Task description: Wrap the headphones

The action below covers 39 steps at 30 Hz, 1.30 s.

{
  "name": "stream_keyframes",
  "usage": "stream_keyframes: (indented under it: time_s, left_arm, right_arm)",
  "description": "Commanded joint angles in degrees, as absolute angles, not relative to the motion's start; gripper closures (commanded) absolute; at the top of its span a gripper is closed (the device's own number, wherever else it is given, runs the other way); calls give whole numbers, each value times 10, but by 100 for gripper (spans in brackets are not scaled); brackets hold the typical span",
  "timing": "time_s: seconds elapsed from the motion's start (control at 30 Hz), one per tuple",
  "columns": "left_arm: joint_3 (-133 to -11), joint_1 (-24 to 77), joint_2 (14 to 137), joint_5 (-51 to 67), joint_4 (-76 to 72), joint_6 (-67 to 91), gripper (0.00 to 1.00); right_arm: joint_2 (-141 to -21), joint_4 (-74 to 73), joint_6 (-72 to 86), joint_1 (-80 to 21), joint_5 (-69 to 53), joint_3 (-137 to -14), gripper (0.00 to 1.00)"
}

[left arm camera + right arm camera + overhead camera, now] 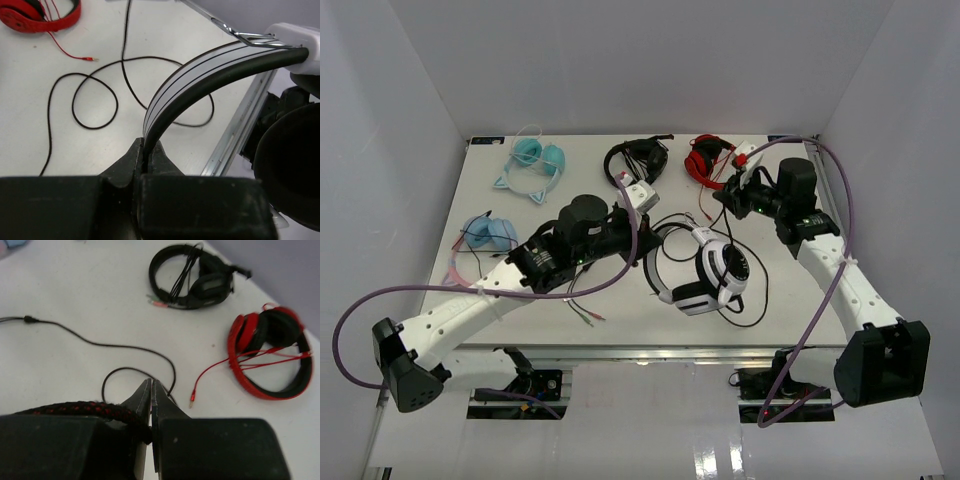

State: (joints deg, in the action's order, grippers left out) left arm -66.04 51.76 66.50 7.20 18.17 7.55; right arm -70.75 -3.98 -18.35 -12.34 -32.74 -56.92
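Being pinched at the white headband [192, 75] by the left end effector [148, 152], the headphones [712, 268] are found toward the middle of the counter's [640, 325] near edge. The right end effector [151, 387] is observed pressed together near the far right corner, with the black cable [100, 345] passing its tips; a grip on it cannot be confirmed.

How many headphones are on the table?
5: teal headphones far left, blue-and-pink headphones at the left edge, black headphones and red headphones along the far edge, white-and-black headphones mid-table. More could be hidden.
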Motion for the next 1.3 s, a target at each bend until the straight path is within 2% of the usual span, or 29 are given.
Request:
stream_keyframes:
  time_s: [0.0,0.5,0.83,1.13,1.27]
  left_arm:
    - [-652,521,670,157,160,102,100]
    - [-683,543,747,190,180,91,100]
    - [-731,549,828,173,218,77,100]
    - [-756,550,810,155,218,81,100]
    - [-752,550,762,129,218,83,100]
  right_arm:
    - [-699,14,-168,-120,-267,-650,92]
    - [-771,37,-143,-124,-208,-688,92]
    - [-748,52,-186,-192,-174,-646,92]
    - [-774,54,-183,-192,-99,-592,92]
    - [-779,55,-166,-176,-112,-574,92]
